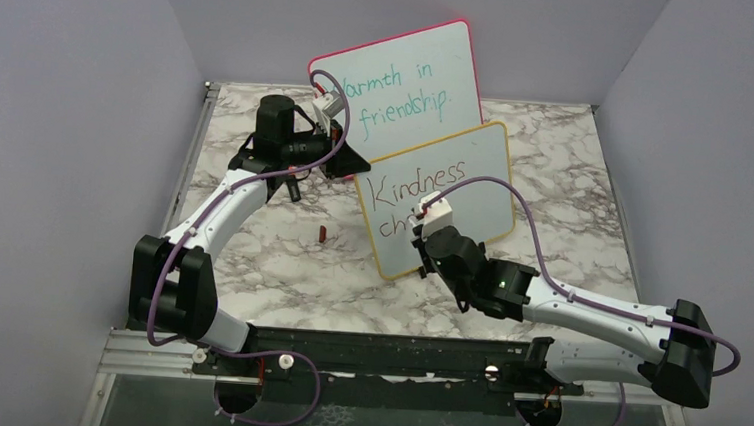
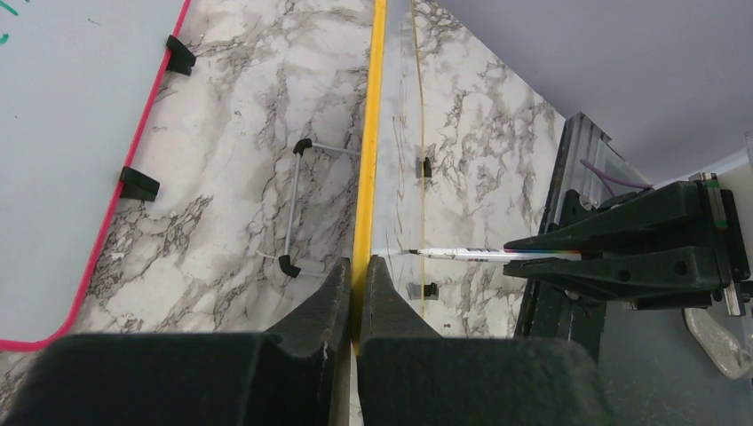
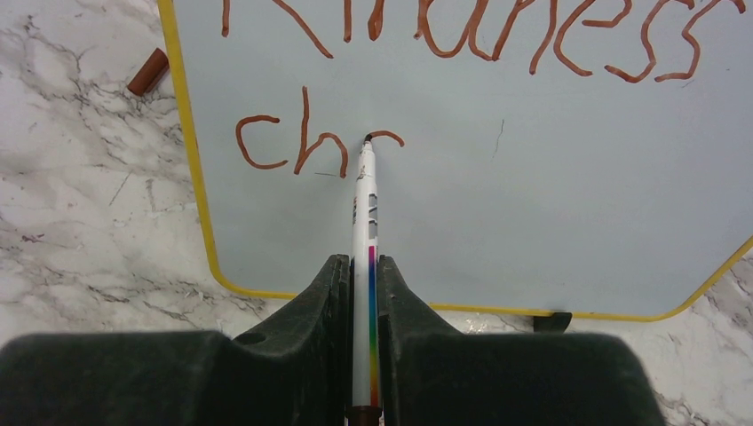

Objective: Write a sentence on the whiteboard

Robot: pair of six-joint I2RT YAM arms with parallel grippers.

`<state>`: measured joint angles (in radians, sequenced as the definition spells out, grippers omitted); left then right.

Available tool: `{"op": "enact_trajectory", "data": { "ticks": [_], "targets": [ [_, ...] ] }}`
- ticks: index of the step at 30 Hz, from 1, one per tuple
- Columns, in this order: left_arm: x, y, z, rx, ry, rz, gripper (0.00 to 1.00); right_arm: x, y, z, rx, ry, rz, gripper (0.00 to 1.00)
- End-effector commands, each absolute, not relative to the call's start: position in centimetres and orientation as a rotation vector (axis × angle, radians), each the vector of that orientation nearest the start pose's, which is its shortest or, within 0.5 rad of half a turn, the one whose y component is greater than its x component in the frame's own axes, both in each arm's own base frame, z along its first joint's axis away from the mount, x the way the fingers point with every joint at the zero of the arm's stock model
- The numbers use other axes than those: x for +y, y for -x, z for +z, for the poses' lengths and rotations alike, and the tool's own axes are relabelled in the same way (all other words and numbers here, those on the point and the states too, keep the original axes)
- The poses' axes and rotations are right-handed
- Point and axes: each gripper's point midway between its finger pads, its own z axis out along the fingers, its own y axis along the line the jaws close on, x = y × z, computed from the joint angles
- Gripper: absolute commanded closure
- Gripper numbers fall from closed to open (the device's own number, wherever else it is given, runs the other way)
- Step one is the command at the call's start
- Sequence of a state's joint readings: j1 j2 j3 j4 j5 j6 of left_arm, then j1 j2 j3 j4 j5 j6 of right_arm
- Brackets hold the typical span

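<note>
The whiteboard stands propped mid-table, before the pink-framed board; the sentence reads "Kindness" and "ch", a third letter begun, so it looks well short of finished; the right gripper pinches the marker, tip on the board; the left gripper clamps the yellow edge.

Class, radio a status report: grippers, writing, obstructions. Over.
Left gripper shut on edge of rectangular yellow-framed whiteboard. Right gripper shut on white rainbow-striped marker, tip on board. Reddish-brown sentence: "Kindness ch", third letter started. Path clear; brown cap lies aside.
</note>
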<state>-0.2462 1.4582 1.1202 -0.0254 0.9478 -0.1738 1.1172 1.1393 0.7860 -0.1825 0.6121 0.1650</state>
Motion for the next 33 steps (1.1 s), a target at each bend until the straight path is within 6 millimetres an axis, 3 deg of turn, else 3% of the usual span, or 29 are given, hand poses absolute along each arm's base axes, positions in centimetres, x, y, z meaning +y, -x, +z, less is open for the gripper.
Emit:
{"op": "enact_trajectory", "data": {
  "ticks": [1, 19, 33],
  "targets": [
    [-24.1, -32.9, 22.2, 1.923, -0.713, -1.196, 1.00, 25.4, -22.3, 16.3, 1.976, 0.641, 0.177, 0.99],
    [-24.1, -32.9, 22.2, 1.922, -0.715, -1.196, 1.00, 23.1, -22.4, 15.9, 1.993, 0.624, 0.067, 0.99],
    [-24.1, -32.9, 22.2, 1.922, -0.715, -1.197, 1.00, 23.0, -24.0, 18.3, 1.907, 0.497, 0.088, 0.99]
  ]
}}
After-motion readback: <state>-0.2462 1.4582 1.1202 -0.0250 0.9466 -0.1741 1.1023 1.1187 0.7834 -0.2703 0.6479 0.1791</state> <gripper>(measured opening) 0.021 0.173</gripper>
